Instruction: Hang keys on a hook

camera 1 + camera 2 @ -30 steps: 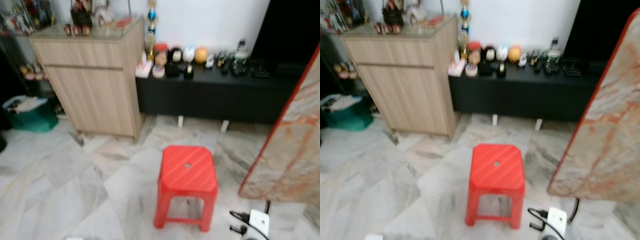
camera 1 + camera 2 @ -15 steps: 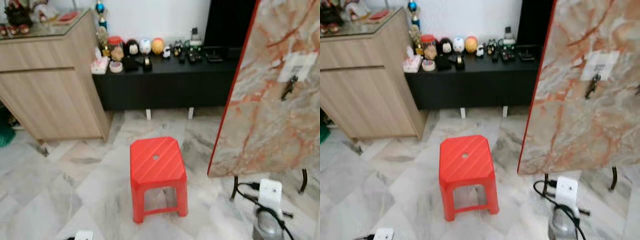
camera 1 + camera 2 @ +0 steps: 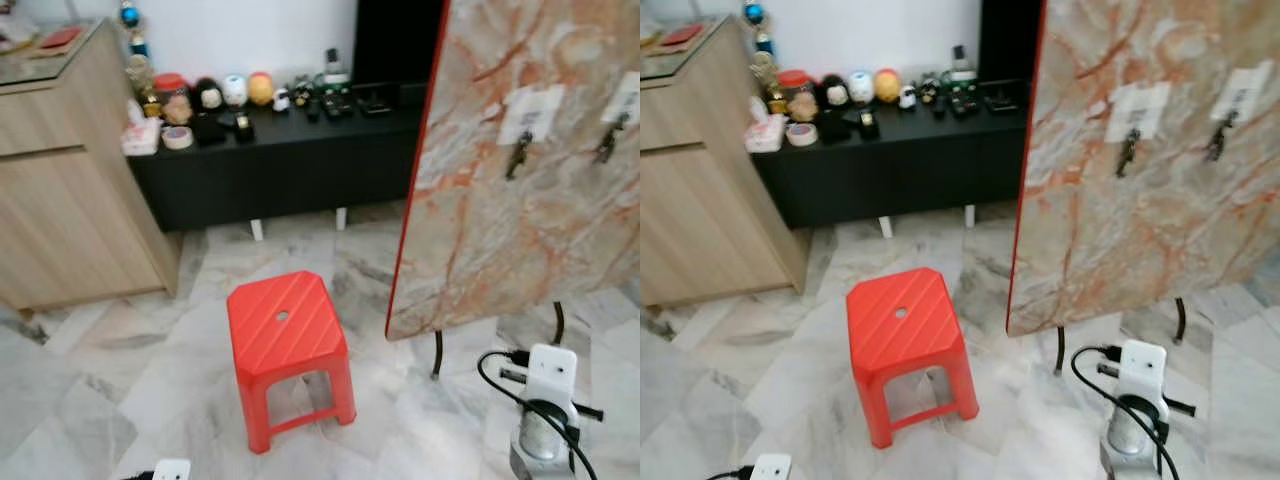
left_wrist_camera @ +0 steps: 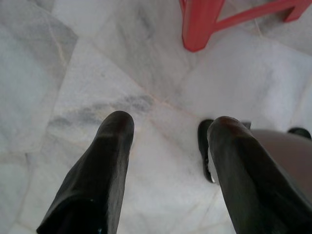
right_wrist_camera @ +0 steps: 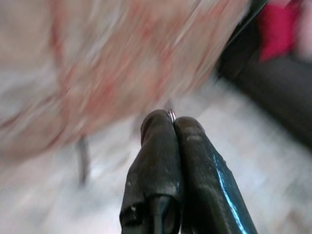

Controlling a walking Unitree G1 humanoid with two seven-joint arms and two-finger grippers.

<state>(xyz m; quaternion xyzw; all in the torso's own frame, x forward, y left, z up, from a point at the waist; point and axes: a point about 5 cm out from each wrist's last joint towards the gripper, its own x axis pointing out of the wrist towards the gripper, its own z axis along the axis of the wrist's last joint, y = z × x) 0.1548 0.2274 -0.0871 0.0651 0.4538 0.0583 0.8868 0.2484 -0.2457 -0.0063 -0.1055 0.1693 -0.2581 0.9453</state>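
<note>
Head view: a red plastic stool [image 3: 288, 345] is standing on the marble floor [image 3: 90, 400], a marble-patterned board [image 3: 520, 200] with two hooks [image 3: 518, 155] at 2 o'clock. Left wrist: the left claw [image 4: 168, 134] is hanging open. Right wrist: the right claw [image 5: 171, 122] is pinching a key ring [image 5: 171, 115] shut.

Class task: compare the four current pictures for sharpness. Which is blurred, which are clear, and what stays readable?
Right wrist view: background smeared by motion, while the shut right hand stays sharp, a thin metal ring at its tips. Left wrist view: crisp floor tiles. Both eye views: mildly soft, red stool and marble board readable.
</note>
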